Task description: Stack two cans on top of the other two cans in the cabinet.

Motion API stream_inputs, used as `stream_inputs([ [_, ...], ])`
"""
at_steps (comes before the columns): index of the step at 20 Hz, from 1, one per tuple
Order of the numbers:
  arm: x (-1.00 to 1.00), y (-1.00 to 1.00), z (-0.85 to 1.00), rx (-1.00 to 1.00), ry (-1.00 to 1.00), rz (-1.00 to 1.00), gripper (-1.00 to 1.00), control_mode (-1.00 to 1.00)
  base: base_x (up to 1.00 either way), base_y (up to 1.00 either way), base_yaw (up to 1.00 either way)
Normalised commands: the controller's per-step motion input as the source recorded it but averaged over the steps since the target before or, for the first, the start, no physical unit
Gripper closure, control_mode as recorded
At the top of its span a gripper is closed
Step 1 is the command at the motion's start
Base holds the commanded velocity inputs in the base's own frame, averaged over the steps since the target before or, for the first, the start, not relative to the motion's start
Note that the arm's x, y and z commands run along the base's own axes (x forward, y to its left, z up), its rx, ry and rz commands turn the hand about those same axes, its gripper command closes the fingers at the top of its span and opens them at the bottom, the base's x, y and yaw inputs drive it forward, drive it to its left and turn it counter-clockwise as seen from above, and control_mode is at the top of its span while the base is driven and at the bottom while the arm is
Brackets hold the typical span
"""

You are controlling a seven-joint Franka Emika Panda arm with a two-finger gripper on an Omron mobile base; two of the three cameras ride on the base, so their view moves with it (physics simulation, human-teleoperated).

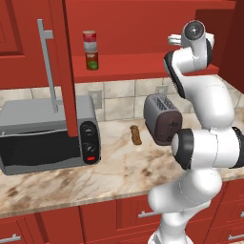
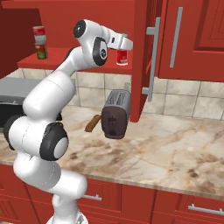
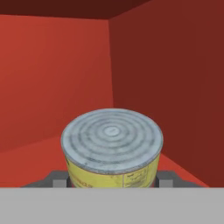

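Hand view puts a yellow-labelled can [image 3: 112, 148] between my gripper [image 3: 112, 181] fingers, clamped on its sides in the cabinet [image 3: 52, 78] corner. I judge it rigid, light and slick-walled, so mid-height on the label is where I'd hold.

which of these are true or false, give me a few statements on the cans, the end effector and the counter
1. One can sits stacked on the green-labelled can on the cabinet shelf. True.
2. The end effector is closed on a yellow-labelled can. True.
3. The toaster stands inside the cabinet. False: it stands on the counter.
4. The microwave door hangs open. False: it is shut.
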Motion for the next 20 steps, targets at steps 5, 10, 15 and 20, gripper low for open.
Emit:
stream_inputs([
  [5, 0.09, 0.00, 0.00, 0.01, 0.00, 0.00, 1.00, -1.00, 0.00, 0.00, 0.00],
  [10, 0.17, 0.00, 0.00, 0.00, 0.00, 0.00, 1.00, -1.00, 0.00, 0.00, 0.00],
  [15, 0.23, 0.00, 0.00, 0.00, 0.00, 0.00, 1.00, -1.00, 0.00, 0.00, 0.00],
  [20, 0.21, 0.00, 0.00, 0.00, 0.01, 0.00, 1.00, -1.00, 0.00, 0.00, 0.00],
])
